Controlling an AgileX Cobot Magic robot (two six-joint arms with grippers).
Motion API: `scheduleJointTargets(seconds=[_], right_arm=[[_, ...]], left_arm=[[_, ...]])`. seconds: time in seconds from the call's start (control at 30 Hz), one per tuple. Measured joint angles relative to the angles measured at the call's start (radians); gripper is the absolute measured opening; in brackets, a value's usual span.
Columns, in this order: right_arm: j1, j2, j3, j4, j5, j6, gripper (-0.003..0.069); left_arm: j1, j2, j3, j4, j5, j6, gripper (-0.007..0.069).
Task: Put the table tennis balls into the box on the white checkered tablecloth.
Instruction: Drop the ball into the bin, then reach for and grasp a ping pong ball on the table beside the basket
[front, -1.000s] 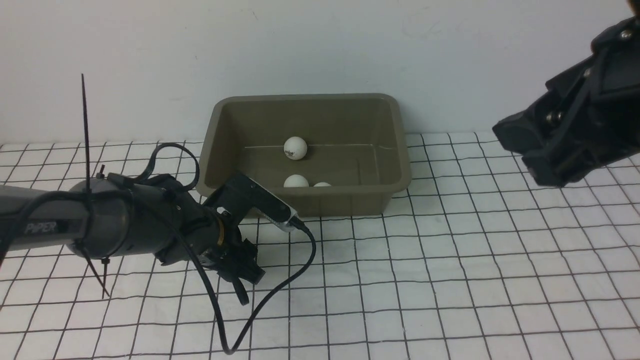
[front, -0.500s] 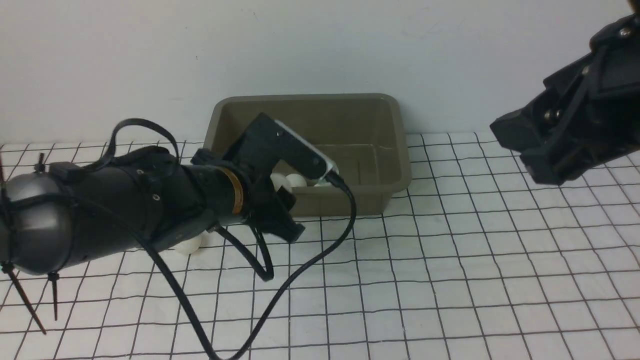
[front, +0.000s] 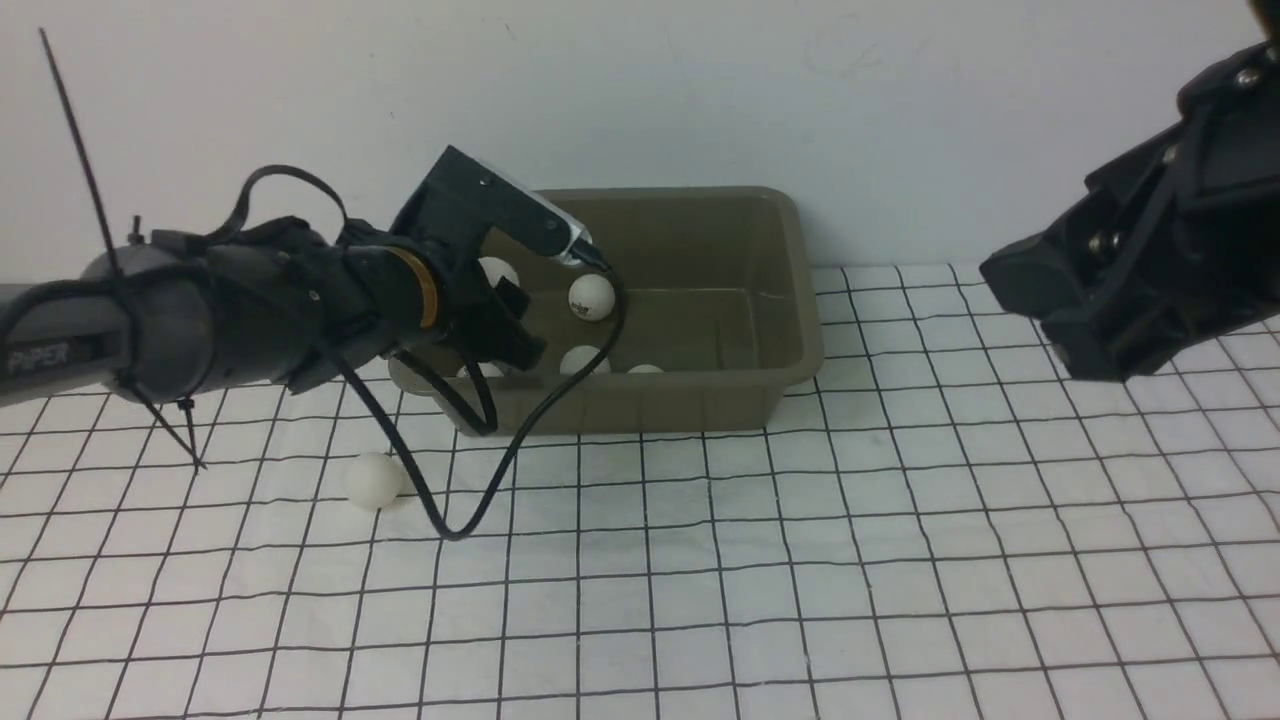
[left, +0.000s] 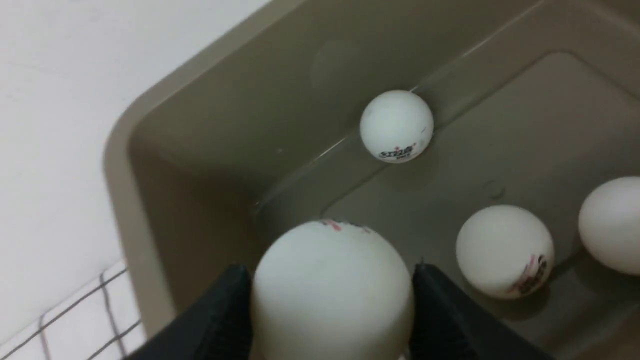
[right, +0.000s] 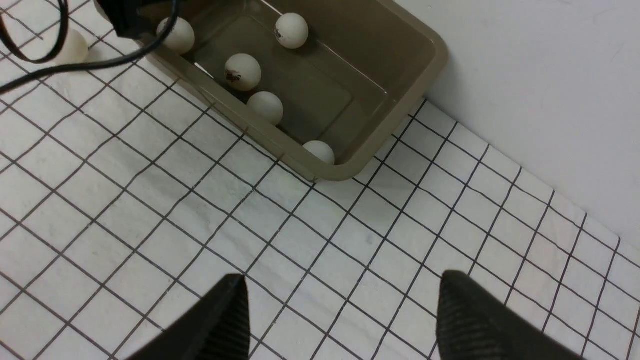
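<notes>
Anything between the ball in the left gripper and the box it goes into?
Nothing visible. The left gripper holds the ball over the open box; the other balls lie aside on its floor.

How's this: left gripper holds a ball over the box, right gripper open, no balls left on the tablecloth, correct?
Not quite: the front view shows one loose ball on the tablecloth, near the box. The left gripper does hold a ball over the box, and the right gripper is open.
</notes>
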Motion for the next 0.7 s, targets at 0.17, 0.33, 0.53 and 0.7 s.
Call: scheduleJointTargets(seconds=[0.17, 0.33, 0.53, 0.7], right_arm=[[0.000, 0.000, 0.000, 0.001, 0.002, 0.000, 0.0459], [0.000, 0.000, 0.000, 0.001, 0.008, 0.000, 0.0459], [0.000, 0.000, 0.000, 0.001, 0.011, -0.001, 0.0459], [0.000, 0.000, 0.000, 0.001, 0.013, -0.016, 0.0459]], left_arm=[[-0.033, -0.006, -0.034, 0.011, 0.082, -0.098, 0.0495], [-0.035, -0.091, -0.024, 0.007, 0.266, -0.113, 0.0501], [-0.033, -0.279, 0.013, -0.071, 0.489, -0.104, 0.0424], [-0.033, -0.400, 0.059, -0.162, 0.626, -0.027, 0.0380]])
